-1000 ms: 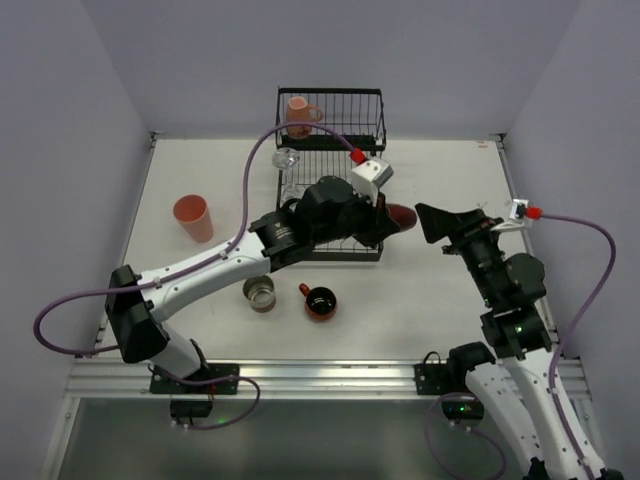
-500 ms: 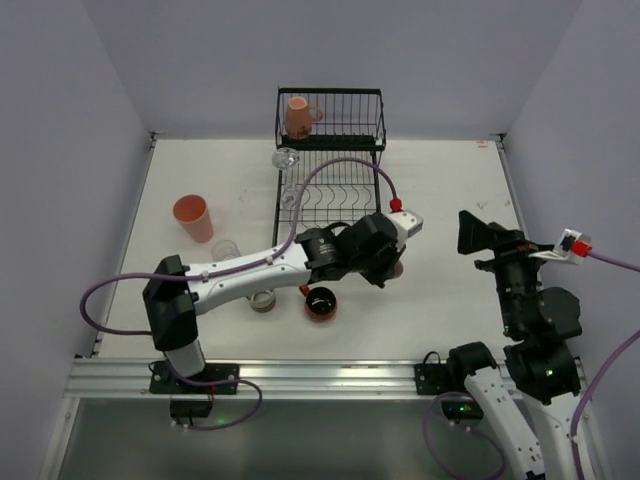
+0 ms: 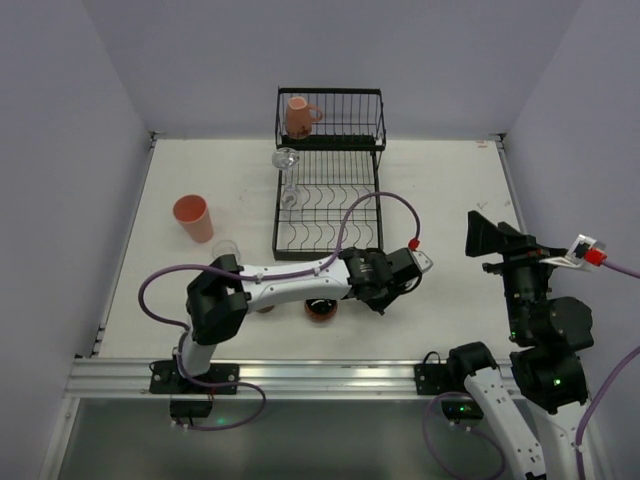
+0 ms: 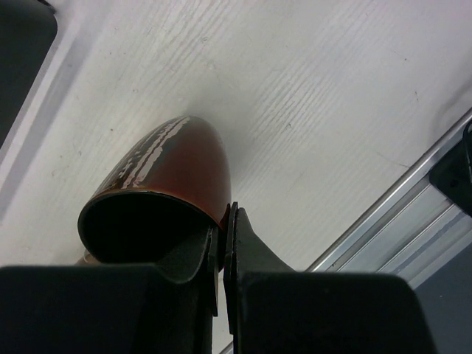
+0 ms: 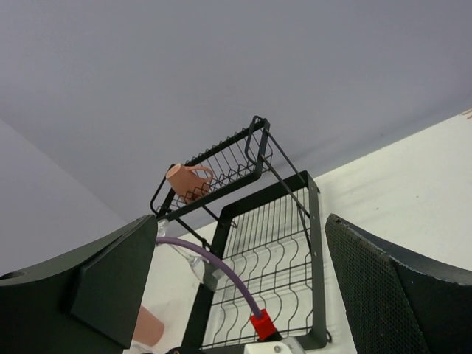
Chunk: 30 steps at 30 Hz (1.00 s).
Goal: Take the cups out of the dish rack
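Carrying the dark brown mug (image 4: pixel 173 173) in the left gripper (image 4: pixel 225 221) away from the near end of the dish rack (image 3: pixel 277 215), its place a second ago, and bringing it low over the table (image 3: pixel 450 180) just right of the squat orange-red cup (image 3: pixel 320 305), close to the metal rail (image 4: pixel 413 199) at the near edge. Drawing the right gripper (image 3: pixel 487 236) back meanwhile, from beside the rack's near right corner out toward the right side, well apart from every cup. Judging by this, taking one more cup out of the rack and nearing the set-down. Leaving the pink mug (image 3: pixel 298 115) waiting in the raised tier and two clear glasses (image 3: pixel 287 158) at the left edge of the flat tier. Leaving the salmon tumbler (image 3: pixel 192 218) and a small clear glass (image 3: pixel 226 248) standing on the table to the left. Pinching the mug's rim with the left gripper almost fully closed, one finger inside the mouth and the other against the outer wall. Tilting the mug's mouth toward the wrist camera, with contact between base and table impossible to tell. Keeping the right gripper spread wide, gripping nothing and touching nothing, facing across toward the rack.
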Each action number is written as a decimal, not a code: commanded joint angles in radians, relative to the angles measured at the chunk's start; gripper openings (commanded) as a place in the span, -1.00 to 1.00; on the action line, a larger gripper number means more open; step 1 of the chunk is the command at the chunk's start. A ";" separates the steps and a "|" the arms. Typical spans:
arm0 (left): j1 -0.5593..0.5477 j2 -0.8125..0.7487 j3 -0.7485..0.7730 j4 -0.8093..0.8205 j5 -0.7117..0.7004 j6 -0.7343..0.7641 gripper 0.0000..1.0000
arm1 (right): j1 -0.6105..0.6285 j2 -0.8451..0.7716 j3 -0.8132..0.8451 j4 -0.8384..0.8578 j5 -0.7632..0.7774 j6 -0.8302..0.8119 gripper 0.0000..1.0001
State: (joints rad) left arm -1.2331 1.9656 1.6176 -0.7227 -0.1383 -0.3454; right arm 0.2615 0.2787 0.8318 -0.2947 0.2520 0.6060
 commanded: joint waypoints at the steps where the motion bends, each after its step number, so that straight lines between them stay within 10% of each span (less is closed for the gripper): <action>1: -0.017 0.030 0.090 -0.043 -0.049 0.046 -1.00 | -0.001 0.002 0.020 -0.001 -0.003 -0.005 0.97; 12: -0.031 0.118 0.183 -0.138 -0.113 0.077 -1.00 | -0.001 -0.006 0.003 0.009 -0.028 0.017 0.97; 30: -0.031 0.070 0.217 -0.103 -0.202 0.068 0.07 | -0.001 0.031 0.036 0.055 -0.114 0.048 0.96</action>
State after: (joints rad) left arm -1.2587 2.0956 1.7954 -0.8455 -0.2943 -0.2844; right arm 0.2615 0.2840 0.8318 -0.2836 0.1688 0.6395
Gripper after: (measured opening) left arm 0.514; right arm 0.982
